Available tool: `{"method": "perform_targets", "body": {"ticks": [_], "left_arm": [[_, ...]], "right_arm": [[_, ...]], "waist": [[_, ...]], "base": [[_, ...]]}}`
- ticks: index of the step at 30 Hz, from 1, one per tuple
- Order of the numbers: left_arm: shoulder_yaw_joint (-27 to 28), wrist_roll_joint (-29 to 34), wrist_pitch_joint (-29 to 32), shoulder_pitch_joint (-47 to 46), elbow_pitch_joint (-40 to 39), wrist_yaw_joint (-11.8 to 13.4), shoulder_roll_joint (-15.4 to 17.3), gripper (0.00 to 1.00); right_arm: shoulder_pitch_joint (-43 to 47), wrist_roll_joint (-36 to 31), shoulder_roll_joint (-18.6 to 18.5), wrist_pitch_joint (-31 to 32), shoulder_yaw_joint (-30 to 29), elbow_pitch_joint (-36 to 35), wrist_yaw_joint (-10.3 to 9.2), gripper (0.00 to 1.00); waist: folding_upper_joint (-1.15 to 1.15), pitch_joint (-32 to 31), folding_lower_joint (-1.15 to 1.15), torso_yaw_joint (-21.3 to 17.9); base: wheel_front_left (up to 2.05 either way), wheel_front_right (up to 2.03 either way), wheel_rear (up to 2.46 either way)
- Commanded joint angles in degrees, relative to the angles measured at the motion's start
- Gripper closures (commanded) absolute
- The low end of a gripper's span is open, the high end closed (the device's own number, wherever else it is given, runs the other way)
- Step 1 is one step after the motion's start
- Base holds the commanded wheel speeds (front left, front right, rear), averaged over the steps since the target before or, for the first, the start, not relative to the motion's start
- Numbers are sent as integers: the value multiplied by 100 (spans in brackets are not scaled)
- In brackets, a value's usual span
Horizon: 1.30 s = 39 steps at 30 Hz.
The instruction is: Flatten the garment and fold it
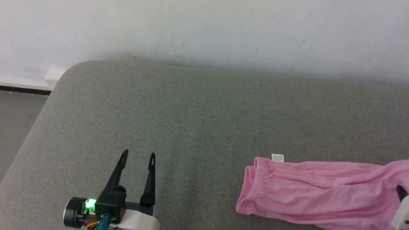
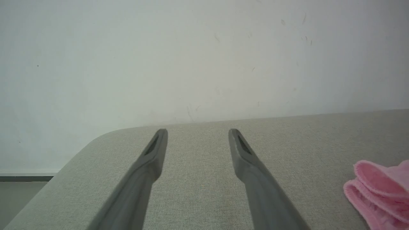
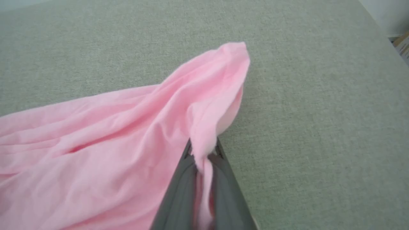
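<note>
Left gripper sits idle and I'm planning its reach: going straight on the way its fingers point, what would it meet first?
Nothing close: the left gripper, open, points across the grey cushion at the white wall, likely the first contact. The garment lies off to its right.

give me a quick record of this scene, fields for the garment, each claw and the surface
garment: pink, creased, lying on the surface to the robot's right
waistband: gathered, at its left end, white tag beside it
left claw: open, empty, apart from the garment
right claw: shut on a pinch of the garment
surface: grey fabric, rounded corner, against a white wall
</note>
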Motion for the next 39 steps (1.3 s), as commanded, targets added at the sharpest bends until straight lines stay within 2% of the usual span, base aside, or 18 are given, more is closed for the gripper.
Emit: {"method": "perform_targets", "body": {"ticks": [1,11,16,24,33,34,35,36,39], "left_arm": [[38,48,-27,112,20,-34,-32,0],[127,71,-27,269,42,-166,-178,0],[167,96,-27,300,34,-225,-229,0],[199,153,-27,267,49,-319,-281,0],[222,193,-27,210,127,-409,-333,0],[224,197,-27,205,138,-415,-340,0],[225,200,-27,203,151,-422,-347,0],[228,203,-27,201,162,-427,-354,0],[243,213,-27,187,197,-434,-373,0]], "right_arm": [[7,46,78,68,91,-190,-12,100],[394,373,663,845,1171,-2033,-12,100],[362,508,992,1087,1780,-2481,-12,100],[85,557,1185,875,2395,-2138,-12,100],[-142,607,1195,328,3102,-1061,-12,100],[-187,499,1196,262,3182,-924,-12,92],[-226,419,1196,195,3268,-799,-12,15],[-261,412,1196,127,3354,-687,-12,0],[-366,529,1196,-75,3671,-431,-12,0]], "waist": [[-1,-54,0,-3],[-1,-258,0,98],[-1,-280,0,192],[-1,-193,0,434],[-1,-73,0,613],[-1,-66,0,621],[-1,-63,0,626],[-1,-58,0,625],[-1,-74,0,603]], "base": [[0,0,0],[0,0,0],[0,0,0],[0,0,0],[0,0,0],[0,0,0],[0,0,0],[0,0,0],[0,0,0]]}}
